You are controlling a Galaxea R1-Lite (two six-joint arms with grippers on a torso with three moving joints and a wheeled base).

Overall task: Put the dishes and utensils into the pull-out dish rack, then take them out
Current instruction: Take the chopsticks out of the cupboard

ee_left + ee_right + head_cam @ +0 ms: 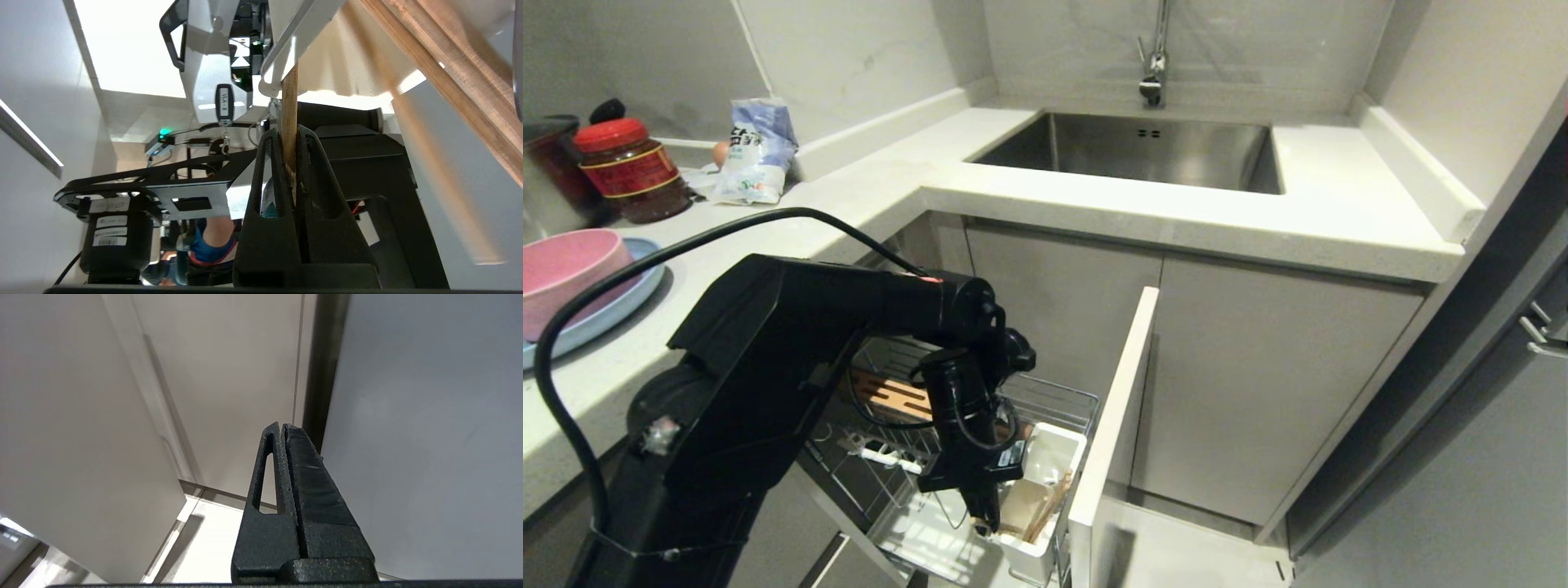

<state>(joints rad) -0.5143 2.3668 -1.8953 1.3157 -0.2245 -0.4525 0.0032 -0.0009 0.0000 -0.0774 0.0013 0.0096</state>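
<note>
over the white utensil cup [1045, 465], the left pincer [987, 523] is clenched on one chopstick [289, 118]; the right pincer [283, 426] is clenched, empty.

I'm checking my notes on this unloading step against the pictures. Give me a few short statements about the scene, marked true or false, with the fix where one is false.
1. The left gripper is shut on a chopstick. True.
2. The pink bowl sits in the dish rack. False: it rests on the blue plate on the counter.
3. The left gripper reaches down at the white utensil cup. True.
4. The dish rack is pushed into the cabinet. False: it is pulled out, its front panel standing away from the cabinet.
5. The right gripper holds the fork. False: it is shut on nothing, near a bare wall.
</note>
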